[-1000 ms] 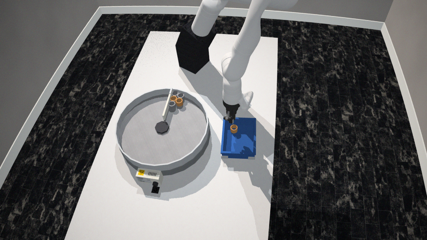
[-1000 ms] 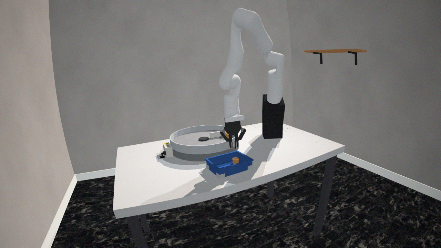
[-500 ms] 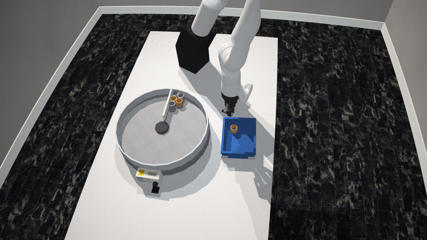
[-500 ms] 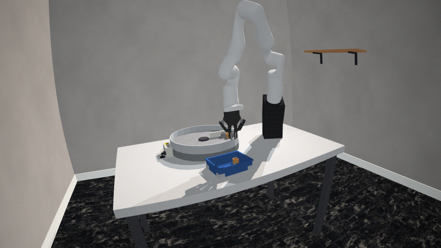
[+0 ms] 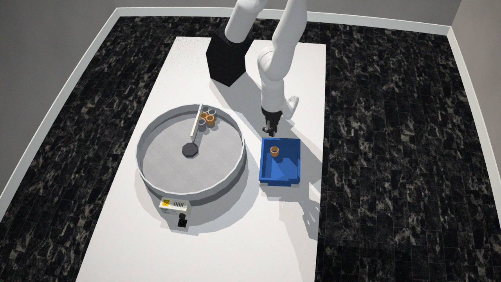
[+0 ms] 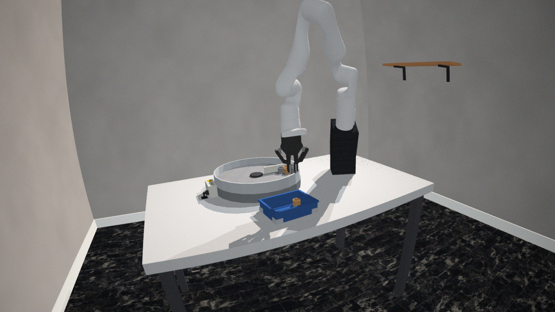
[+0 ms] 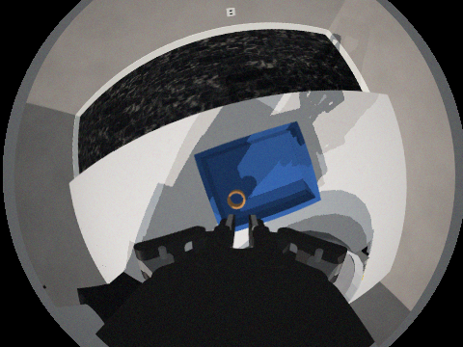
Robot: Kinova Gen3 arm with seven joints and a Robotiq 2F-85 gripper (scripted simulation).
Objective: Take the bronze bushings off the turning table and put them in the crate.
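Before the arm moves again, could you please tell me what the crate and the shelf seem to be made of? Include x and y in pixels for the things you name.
Crate [image 5: 280,179] [image 6: 292,211] [image 7: 270,216]: probably moulded plastic with a matt finish; it is evenly blue, with thin walls and no bright glints.
Shelf [image 6: 422,63]: perhaps wood, smooth or varnished; its board is orange-brown, but no grain is readable. Its black brackets [image 6: 404,73] could be painted metal.

Compared with one second earlier, the gripper [image 5: 270,134] [image 6: 292,172] [image 7: 241,223] stands higher and farther back, its fingertips displaced from over the near-arm edge of the crate [image 5: 276,179] [image 6: 298,213] [image 7: 310,161] to just outside it in the top view; the arm's upper bend [image 6: 318,9] is also raised.
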